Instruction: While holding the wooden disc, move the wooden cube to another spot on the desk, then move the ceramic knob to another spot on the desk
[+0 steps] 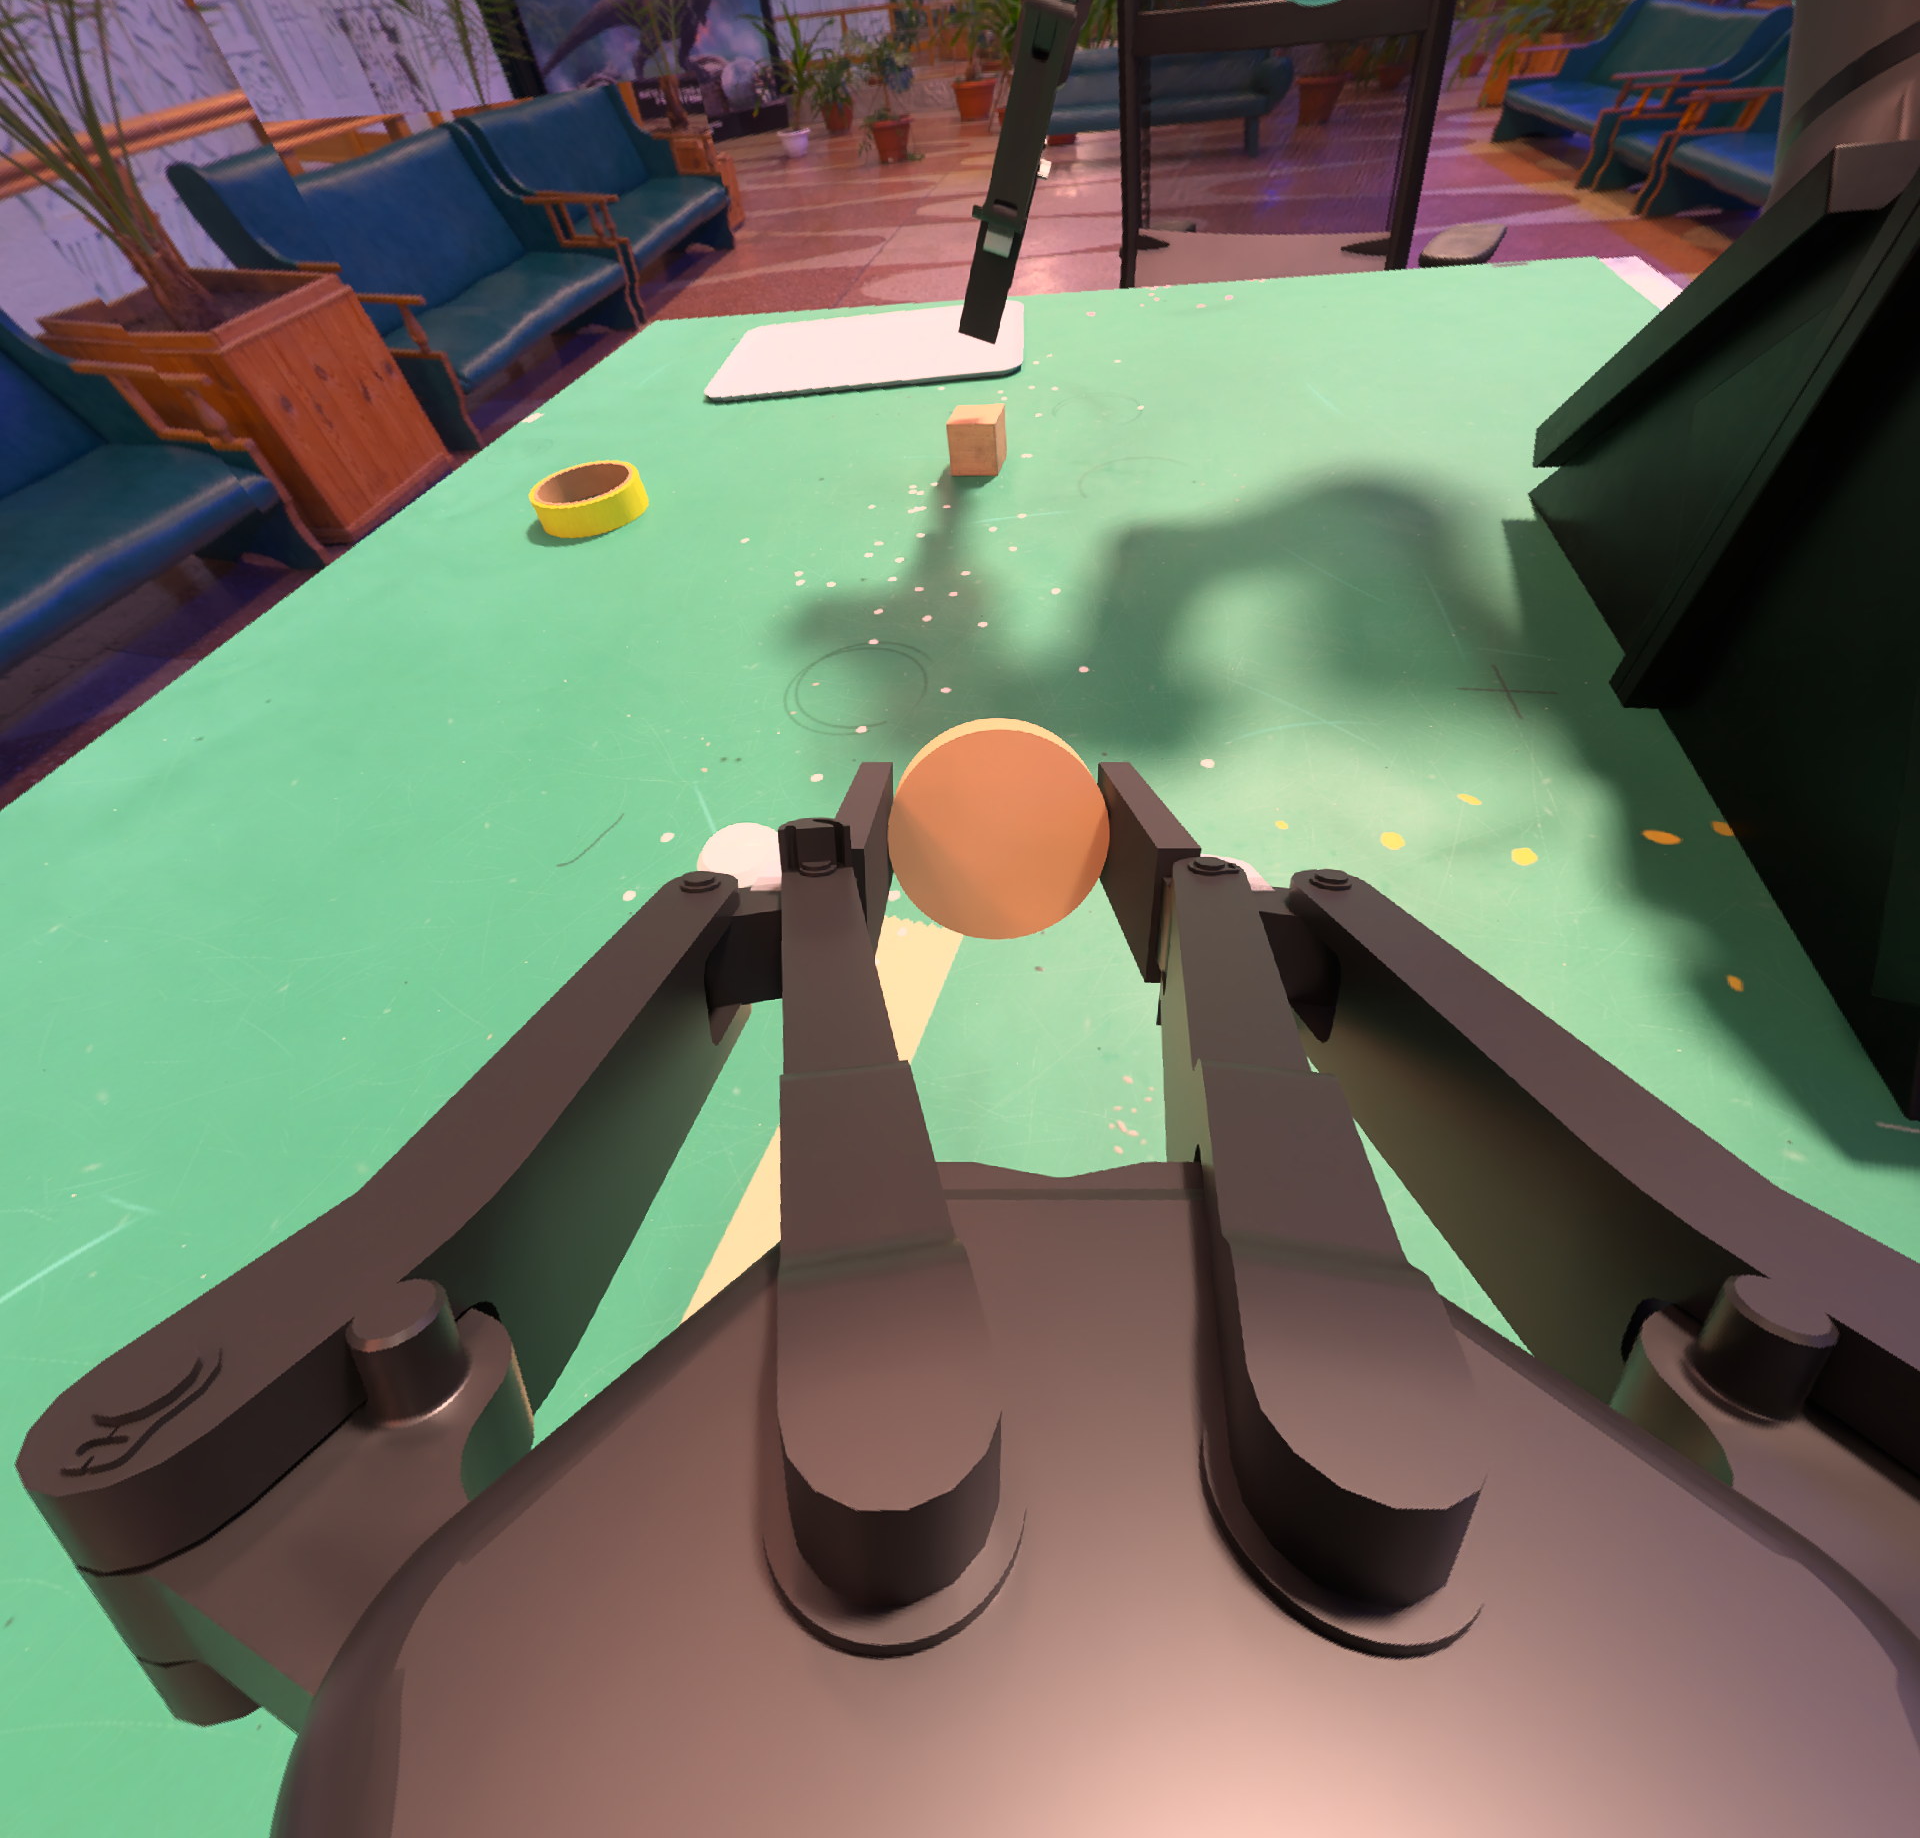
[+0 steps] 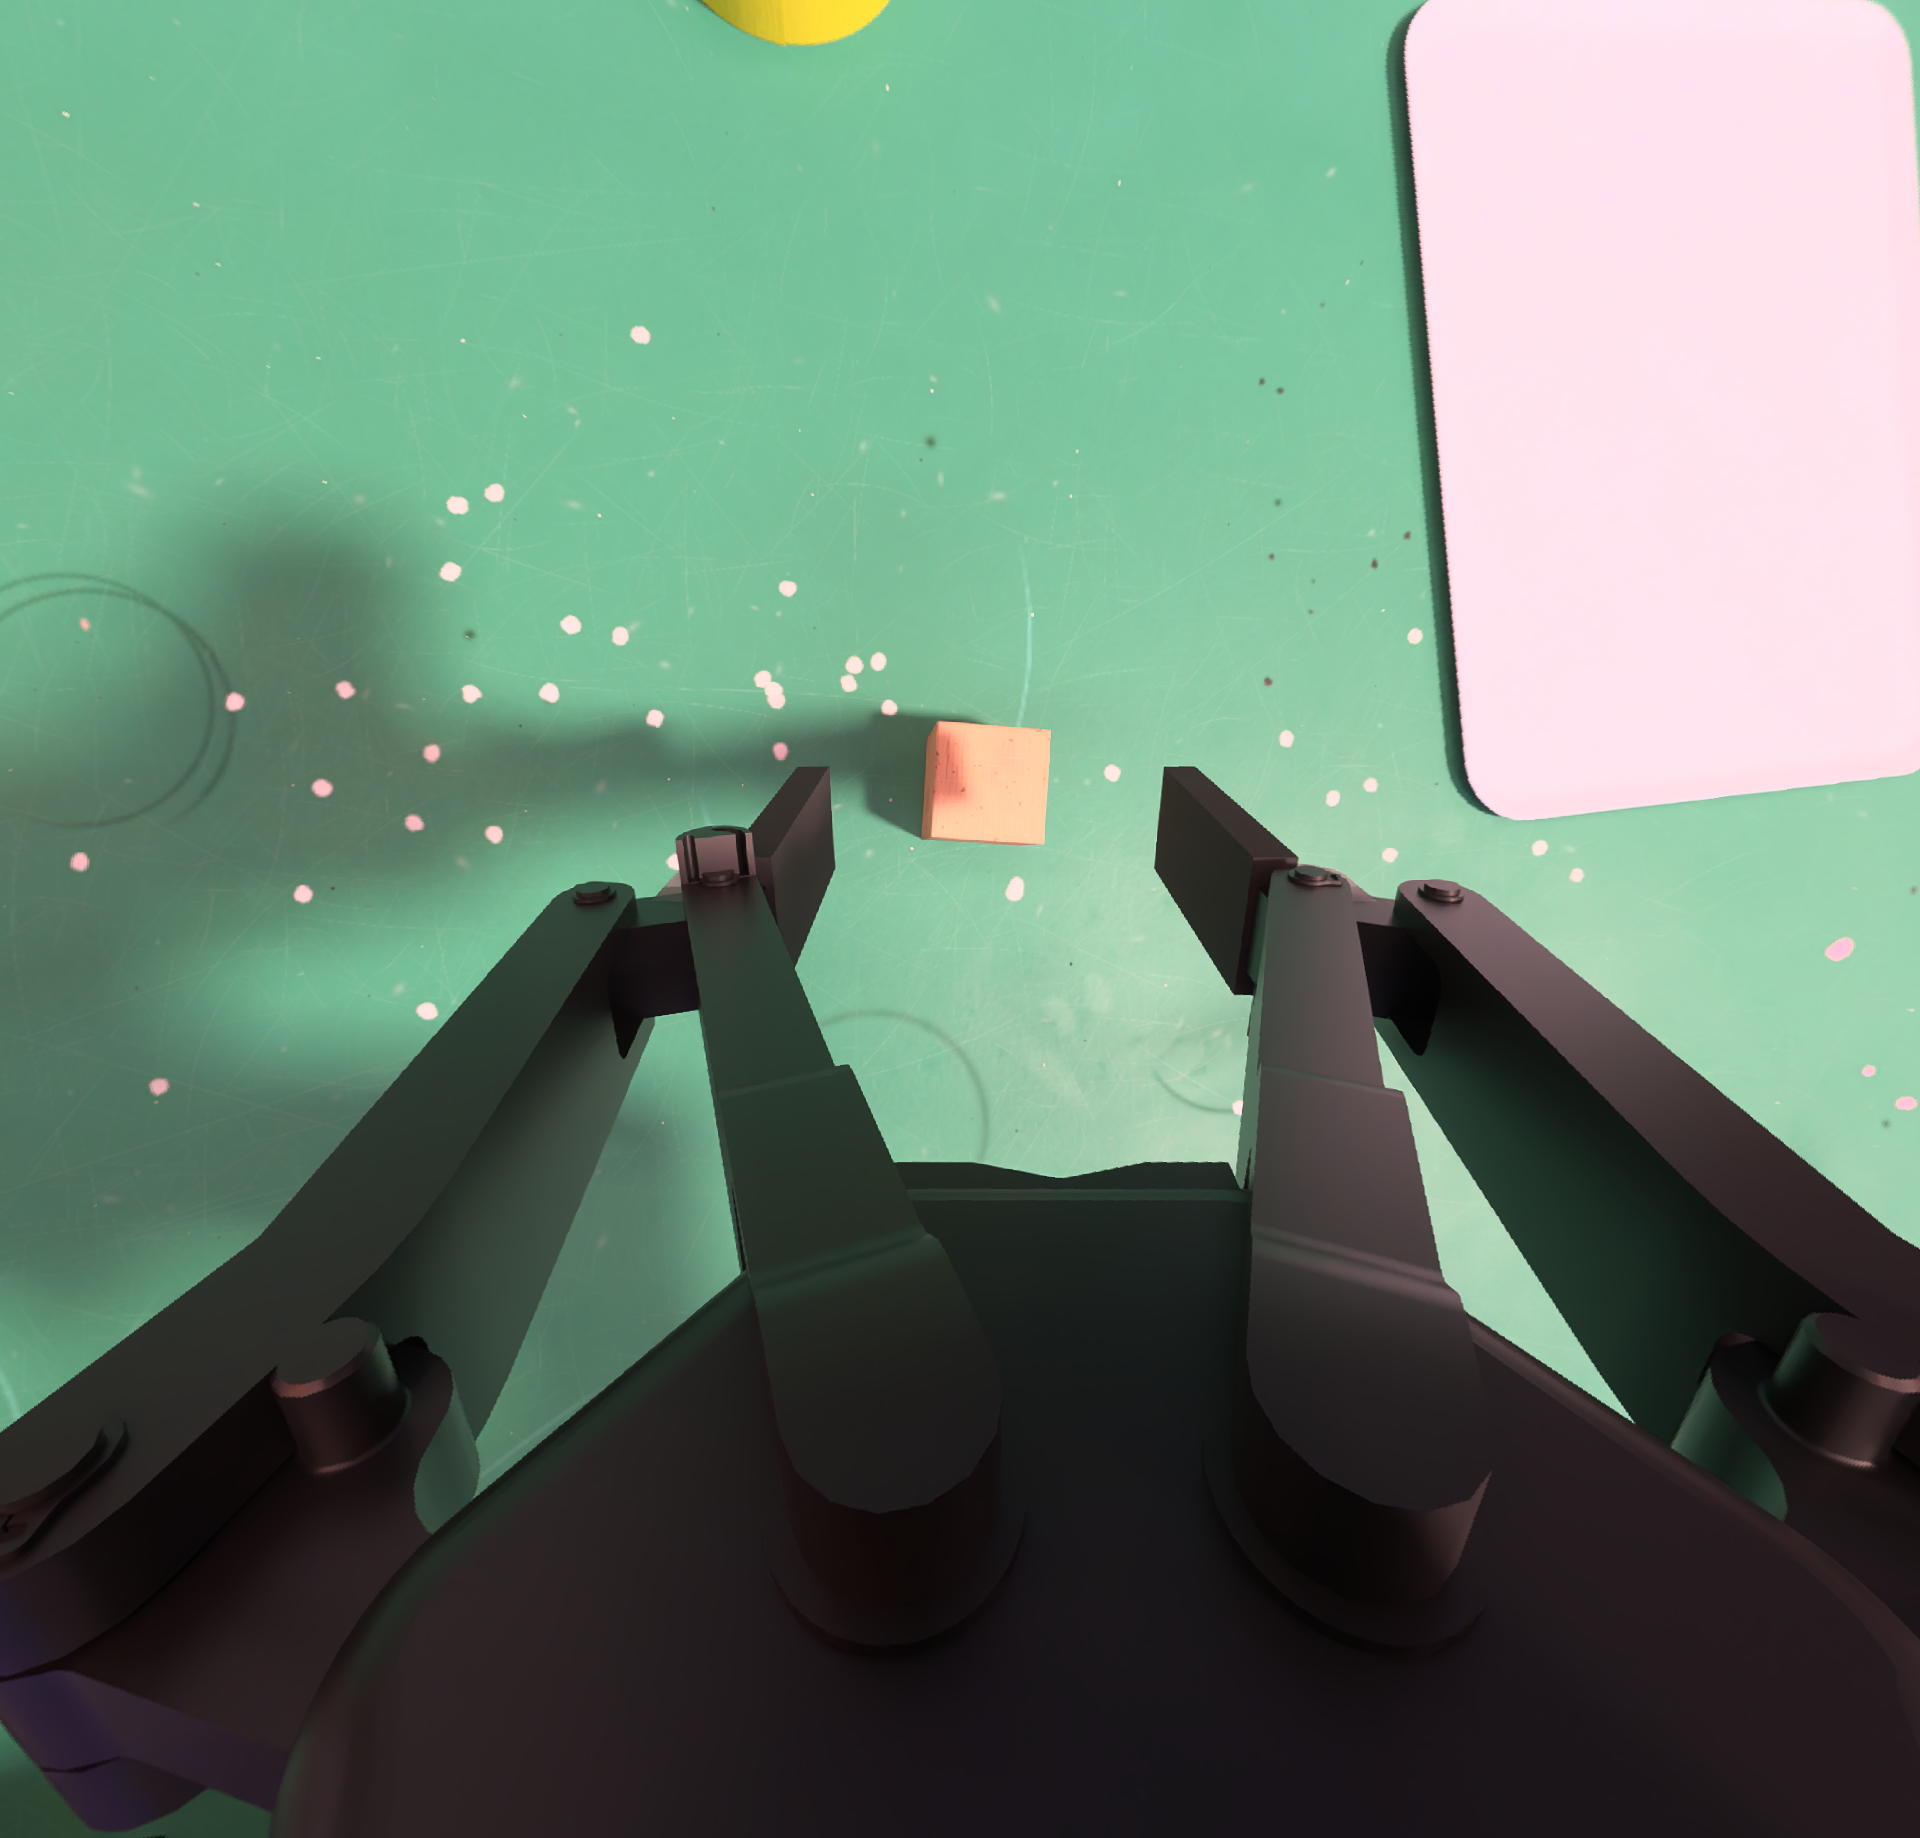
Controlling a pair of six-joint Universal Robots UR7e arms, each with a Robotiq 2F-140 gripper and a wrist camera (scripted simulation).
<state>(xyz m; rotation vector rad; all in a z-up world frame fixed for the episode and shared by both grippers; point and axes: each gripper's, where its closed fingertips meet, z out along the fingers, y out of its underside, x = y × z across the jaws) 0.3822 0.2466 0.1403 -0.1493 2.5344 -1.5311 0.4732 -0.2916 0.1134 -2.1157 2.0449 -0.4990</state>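
Green surface (image 1: 364,957), scratched and speckled with pale paint dots. In the left wrist view its far edge runs across the top and its left edge slants down to the left.

White rectangular mat (image 1: 862,349) lies flat by the far edge, around the middle; also seen in the right wrist view (image 2: 1673,386) at the upper right.

Left pincer (image 1: 995,832) clamped on the wooden disc (image 1: 997,832): disc stands on edge between the two pads, flat face to the camera, lifted off the surface.

Right pincer (image 2: 995,832) spread wide, holding nothing, pointing down at the surface. Wooden cube (image 2: 985,783) sits on the surface directly below, in the gap between the fingertips, slightly nearer the left one, touching neither. In the left wrist view the cube (image 1: 977,441) rests just in front of the mat, toward the far edge.

Yellow tape roll (image 1: 588,498) lies flat, left of the cube, toward the left edge; nothing inside the ring.

Ceramic knob (image 1: 740,848), small and white, peeks out just behind the left pincer's left finger, mostly hidden.
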